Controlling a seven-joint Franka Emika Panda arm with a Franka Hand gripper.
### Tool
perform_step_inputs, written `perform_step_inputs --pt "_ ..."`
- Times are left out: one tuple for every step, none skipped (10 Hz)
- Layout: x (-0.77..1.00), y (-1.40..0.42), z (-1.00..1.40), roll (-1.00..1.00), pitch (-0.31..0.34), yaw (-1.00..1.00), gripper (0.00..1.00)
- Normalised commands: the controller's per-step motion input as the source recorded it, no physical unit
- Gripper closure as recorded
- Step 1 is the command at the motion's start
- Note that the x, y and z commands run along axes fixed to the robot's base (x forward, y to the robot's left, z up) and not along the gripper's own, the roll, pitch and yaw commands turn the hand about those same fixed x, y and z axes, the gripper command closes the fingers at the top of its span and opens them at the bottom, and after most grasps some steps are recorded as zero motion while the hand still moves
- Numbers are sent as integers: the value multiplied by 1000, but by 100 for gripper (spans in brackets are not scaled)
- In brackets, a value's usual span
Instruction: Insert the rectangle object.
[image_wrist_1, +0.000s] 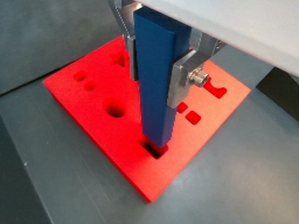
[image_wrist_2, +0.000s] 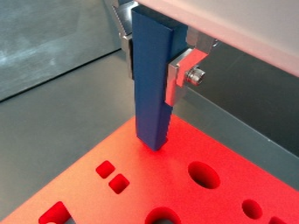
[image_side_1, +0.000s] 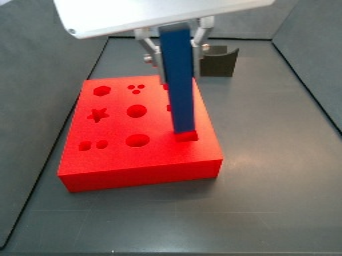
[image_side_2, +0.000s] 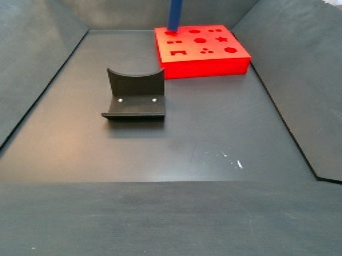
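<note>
Wrist view: blue bar between claw fingers

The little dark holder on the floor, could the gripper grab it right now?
Probably not. The gripper is shut on the blue bar, whose lower end sits at a hole in the red block. The holder stands apart on the floor, with nothing covering it.
</note>
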Motion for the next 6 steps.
perform_step_inputs --pt "103 -94 -94 3 -26 0 100" --pt "483 -206 -283 41 0 74 100" --pt "203 -140 0 53 66 17 100" --pt "0 0 -11 13 0 0 100" --pt "0 0 -437 224 0 0 100" --pt "0 0 -423 226 0 0 100"
